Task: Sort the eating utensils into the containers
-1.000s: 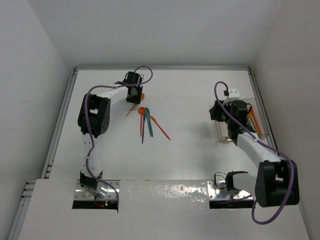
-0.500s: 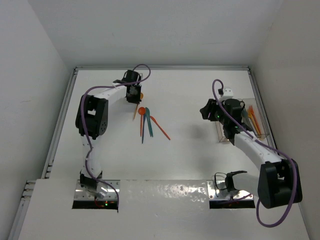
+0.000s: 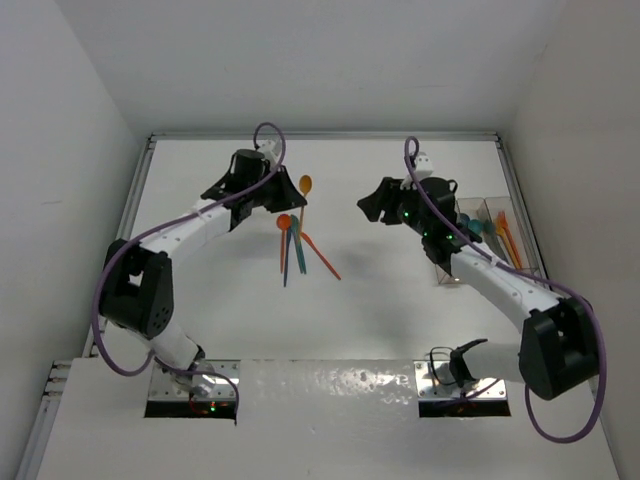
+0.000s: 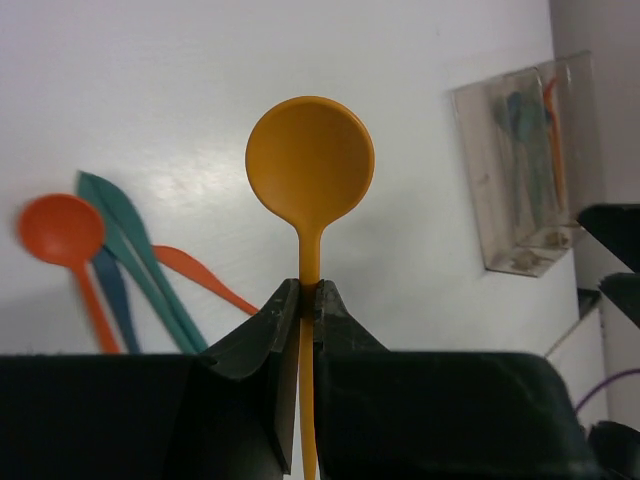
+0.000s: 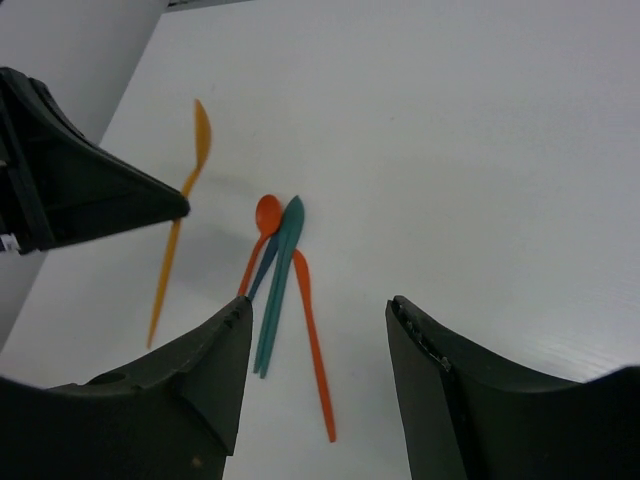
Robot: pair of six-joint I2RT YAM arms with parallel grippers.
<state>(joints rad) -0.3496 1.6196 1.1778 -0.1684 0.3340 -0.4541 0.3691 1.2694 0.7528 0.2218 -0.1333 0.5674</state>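
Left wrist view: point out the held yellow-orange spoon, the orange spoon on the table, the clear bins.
yellow-orange spoon (image 4: 310,160), left wrist view, centre of bowl
orange spoon (image 4: 62,228), left wrist view, bowl
clear bins (image 4: 480,190), left wrist view, side wall facing the spoons

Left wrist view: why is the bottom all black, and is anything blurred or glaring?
Left wrist view: the black is the left gripper, close and dark, shut on the sharp yellow-orange spoon; the containers look hazy. Top external view: mottled glare on the near ledge.
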